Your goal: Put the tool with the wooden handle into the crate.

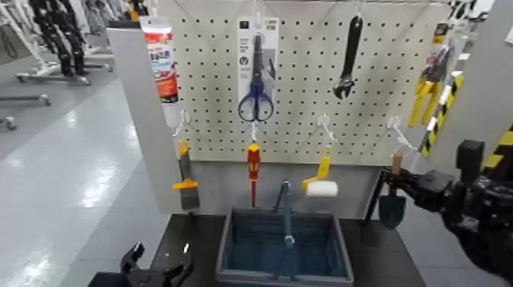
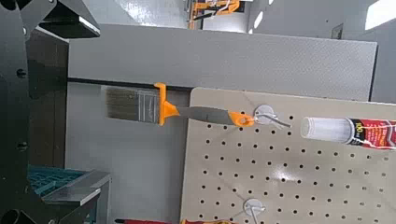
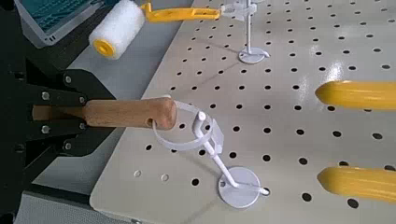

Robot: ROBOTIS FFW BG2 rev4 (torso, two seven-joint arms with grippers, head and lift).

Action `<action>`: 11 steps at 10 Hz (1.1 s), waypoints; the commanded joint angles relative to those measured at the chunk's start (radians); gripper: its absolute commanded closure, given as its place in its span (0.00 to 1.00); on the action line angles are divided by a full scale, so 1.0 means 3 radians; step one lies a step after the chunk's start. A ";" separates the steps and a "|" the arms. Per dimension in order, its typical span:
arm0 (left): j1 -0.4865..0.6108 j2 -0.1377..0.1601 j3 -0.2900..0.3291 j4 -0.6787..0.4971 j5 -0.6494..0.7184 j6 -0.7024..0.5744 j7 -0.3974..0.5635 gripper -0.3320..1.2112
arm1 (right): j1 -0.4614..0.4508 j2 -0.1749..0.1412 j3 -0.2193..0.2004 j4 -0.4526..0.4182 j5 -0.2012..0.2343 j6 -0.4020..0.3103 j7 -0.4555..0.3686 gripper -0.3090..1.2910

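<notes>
The tool with the wooden handle (image 1: pixel 392 200) hangs at the pegboard's lower right, green blade down. In the right wrist view its handle (image 3: pixel 126 114) lies between my right gripper's black fingers (image 3: pixel 51 140), with the rounded end tied to a white loop on a white hook (image 3: pixel 191 135). My right gripper (image 1: pixel 394 182) is shut on that handle. The blue-grey crate (image 1: pixel 229 252) stands on the dark table below the board, to the left of the trowel, hoop handle upright. My left gripper (image 1: pixel 158 263) waits open low at the table's left front corner.
On the pegboard (image 1: pixel 305 99) hang an orange-handled brush (image 1: pixel 185 183), a red-and-yellow screwdriver (image 1: pixel 253 169), a yellow-handled paint roller (image 1: pixel 321 185), scissors (image 1: pixel 256 76), a black wrench (image 1: pixel 349 57) and a tube (image 1: pixel 162 65). Yellow-handled pliers (image 1: pixel 427 84) hang at the right.
</notes>
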 commanded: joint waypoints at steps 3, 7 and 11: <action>0.0005 0.0003 0.0005 -0.0008 0.0000 0.0000 0.0000 0.29 | 0.0387 0.0177 -0.0268 -0.0568 -0.0016 0.0106 -0.0015 0.96; 0.0005 0.0008 0.0005 -0.0008 0.0000 0.0000 0.0005 0.29 | 0.0704 0.0366 -0.0483 -0.1064 -0.0174 0.0157 -0.0046 0.96; -0.0005 0.0008 -0.0005 0.0002 0.0000 0.0010 0.0000 0.29 | 0.0898 0.0561 -0.0570 -0.1269 -0.0435 0.0106 -0.0046 0.96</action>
